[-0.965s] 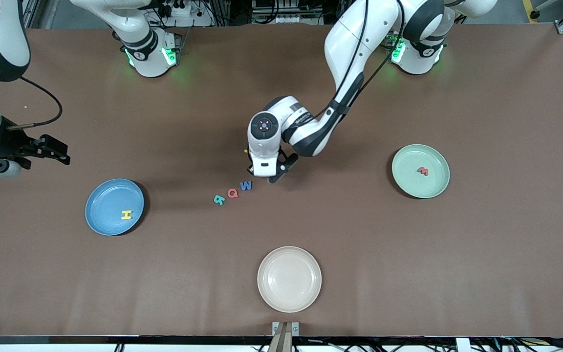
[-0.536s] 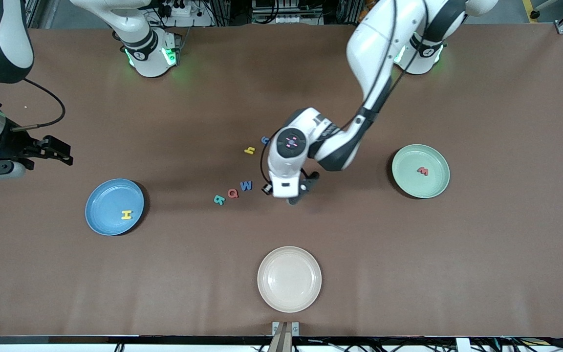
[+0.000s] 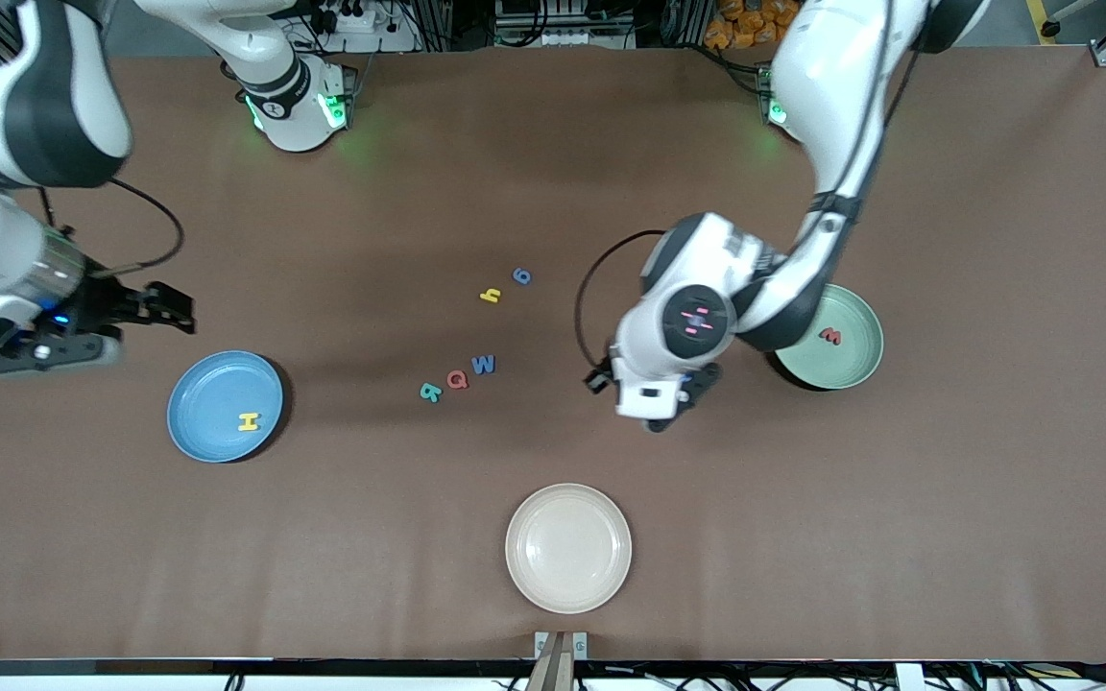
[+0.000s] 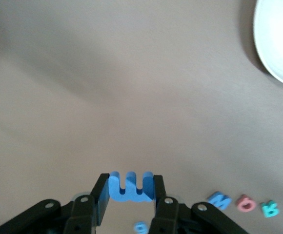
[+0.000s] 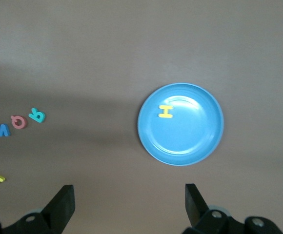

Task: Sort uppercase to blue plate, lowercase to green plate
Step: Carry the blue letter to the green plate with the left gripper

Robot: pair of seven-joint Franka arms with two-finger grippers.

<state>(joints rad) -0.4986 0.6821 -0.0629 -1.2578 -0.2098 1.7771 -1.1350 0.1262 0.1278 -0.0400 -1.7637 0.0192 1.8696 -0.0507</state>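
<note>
- The cream plate [image 3: 567, 547] lies nearest the front camera, and no letter is on it.
- The left pincer [image 3: 666, 411] now hangs over bare bench [image 3: 899, 537] between the letter cluster and the green plate [image 3: 851, 369]; a second ago it was down beside the blue W [image 3: 483, 364]. In the left wrist view its fingers [image 4: 101, 195] pinch a blue lowercase m [image 4: 131, 185].
- That move uncovered the yellow h [image 3: 490, 296] and the blue g-like letter [image 3: 521, 276], both on the bench, farther from the camera than the capitals.
- 3 capitals sit untouched in a row: teal R [image 3: 430, 392], red Q [image 3: 457, 379] and the W.
- The blue plate [image 3: 212, 432] carries the yellow H [image 3: 248, 421]; the green plate carries 1 red lowercase letter [image 3: 830, 336].
- The right pincer [image 3: 174, 312], jaws wide and empty, has drifted inward over the bench close by the blue plate.
- Judgement: the m is on its way to the green plate, leaving 2 lowercase and 3 capitals to sort.
</note>
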